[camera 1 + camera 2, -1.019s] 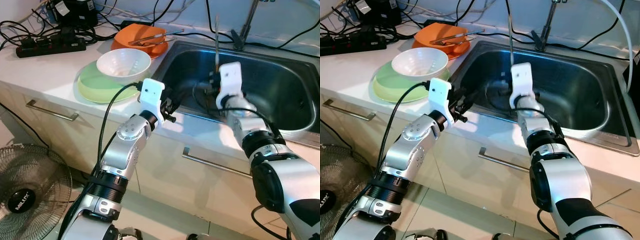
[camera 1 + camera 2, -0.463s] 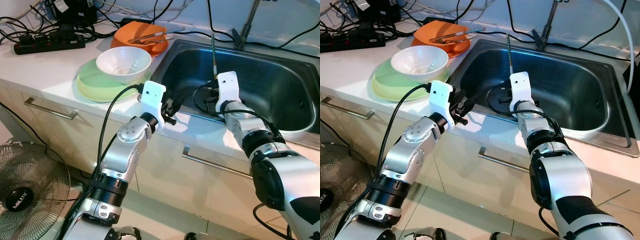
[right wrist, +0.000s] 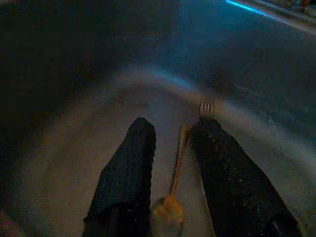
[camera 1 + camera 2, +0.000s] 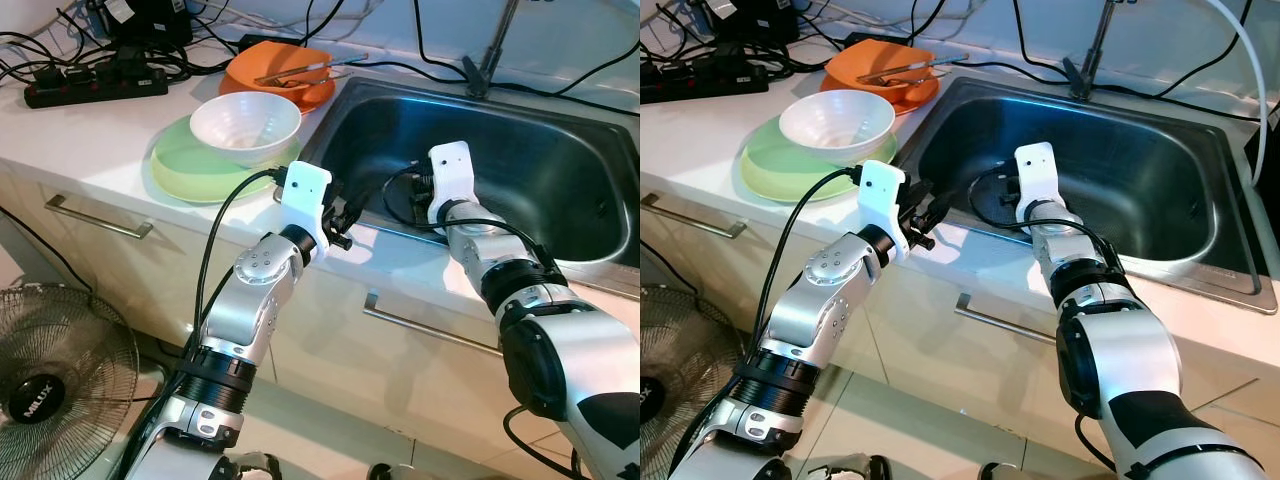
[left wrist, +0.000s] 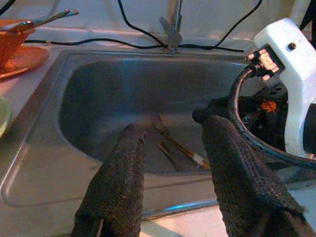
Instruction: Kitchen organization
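While the right gripper (image 3: 170, 143) reaches down inside the stainless steel sink basin (image 4: 560, 170), its two black fingers (image 3: 129, 168) stand a narrow gap apart over the basin floor. A gold-coloured spoon (image 3: 173, 197) lies in that gap, handle pointing away along the fingers, and a fork (image 3: 208, 106) has its tines just past the tip of the other finger. Neither finger visibly presses on the spoon. From the left wrist view, several thin utensils (image 5: 175, 145) lie together on the sink floor, close to the right arm's white wrist housing (image 5: 291, 74).

The left gripper (image 5: 173, 136) hovers above the sink's near rim, at the corner nearest the dishes, its fingers spread wide with nothing between them.

Beside the sink on the white countertop (image 4: 90, 140), a white ceramic bowl (image 4: 245, 125) sits on a round pale green plate (image 4: 190, 170). Farther back, also just beside the sink, an orange bowl (image 4: 280, 75) holds metal cutlery (image 4: 305, 70) laid across it. A black power strip (image 4: 90, 88) with cables lies on the counter well away from the sink. A floor fan (image 4: 50, 380) stands below the counter, far from the sink.
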Controlling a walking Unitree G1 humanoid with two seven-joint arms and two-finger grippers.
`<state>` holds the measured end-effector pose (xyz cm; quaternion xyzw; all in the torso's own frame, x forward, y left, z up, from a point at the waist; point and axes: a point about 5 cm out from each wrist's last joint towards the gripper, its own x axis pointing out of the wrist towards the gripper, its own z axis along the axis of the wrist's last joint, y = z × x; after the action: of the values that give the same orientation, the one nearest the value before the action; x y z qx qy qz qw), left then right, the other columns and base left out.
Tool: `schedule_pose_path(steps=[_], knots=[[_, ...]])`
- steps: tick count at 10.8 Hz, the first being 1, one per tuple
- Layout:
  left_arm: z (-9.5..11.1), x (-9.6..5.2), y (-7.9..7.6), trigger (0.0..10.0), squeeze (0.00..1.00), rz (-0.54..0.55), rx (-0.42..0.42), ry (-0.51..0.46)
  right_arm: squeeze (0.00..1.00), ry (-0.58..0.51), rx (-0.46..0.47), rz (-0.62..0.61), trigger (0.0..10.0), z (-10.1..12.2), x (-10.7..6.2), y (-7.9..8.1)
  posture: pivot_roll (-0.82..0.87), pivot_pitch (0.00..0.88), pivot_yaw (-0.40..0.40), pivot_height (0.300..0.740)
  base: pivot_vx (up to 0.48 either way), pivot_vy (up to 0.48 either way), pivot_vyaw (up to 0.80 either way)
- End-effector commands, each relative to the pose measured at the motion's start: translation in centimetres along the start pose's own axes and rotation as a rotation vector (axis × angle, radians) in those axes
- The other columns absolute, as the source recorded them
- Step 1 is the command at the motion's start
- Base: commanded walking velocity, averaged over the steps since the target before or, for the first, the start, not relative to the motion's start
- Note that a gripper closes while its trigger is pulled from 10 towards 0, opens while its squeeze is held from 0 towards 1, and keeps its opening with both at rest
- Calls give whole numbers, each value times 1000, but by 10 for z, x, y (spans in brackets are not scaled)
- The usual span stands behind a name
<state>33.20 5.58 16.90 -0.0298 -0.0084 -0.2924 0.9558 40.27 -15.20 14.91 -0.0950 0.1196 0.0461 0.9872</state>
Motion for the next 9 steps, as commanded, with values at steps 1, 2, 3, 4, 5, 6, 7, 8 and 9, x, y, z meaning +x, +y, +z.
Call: schedule_pose_path(steps=[1,2,3,4,5,6,7,8,9], knots=[[7,0,1,10000,0,20,22,-35,0,-76,-7,1,10000,19,1,0,118,87,-18,740,0,0,0],[10,1,3,10000,0,46,36,-66,0,-143,13,-4,10000,30,1,-2,110,87,-17,740,0,0,0],[17,2,8,10000,0,94,78,-115,0,-280,26,6,10000,51,-1,-3,96,91,-18,740,0,0,0],[21,2,11,10000,0,125,103,-144,0,-389,18,32,10000,65,-5,-1,84,94,-23,740,0,0,0],[25,2,15,10000,0,155,117,-176,0,-483,25,62,10000,72,-10,1,78,96,-25,740,0,0,0],[27,1,18,10000,0,181,146,-202,0,-565,85,62,10000,71,-17,1,69,95,-30,740,0,0,0],[28,1,19,10000,0,194,145,-215,0,-592,109,47,10000,69,-21,-1,62,95,-30,740,0,0,0],[29,2,21,10000,0,208,149,-226,0,-634,128,21,10000,63,-28,-3,49,95,-32,740,0,0,0],[29,2,21,10000,0,215,160,-237,0,-671,138,11,10000,56,-38,-4,44,96,-33,740,0,0,0]])
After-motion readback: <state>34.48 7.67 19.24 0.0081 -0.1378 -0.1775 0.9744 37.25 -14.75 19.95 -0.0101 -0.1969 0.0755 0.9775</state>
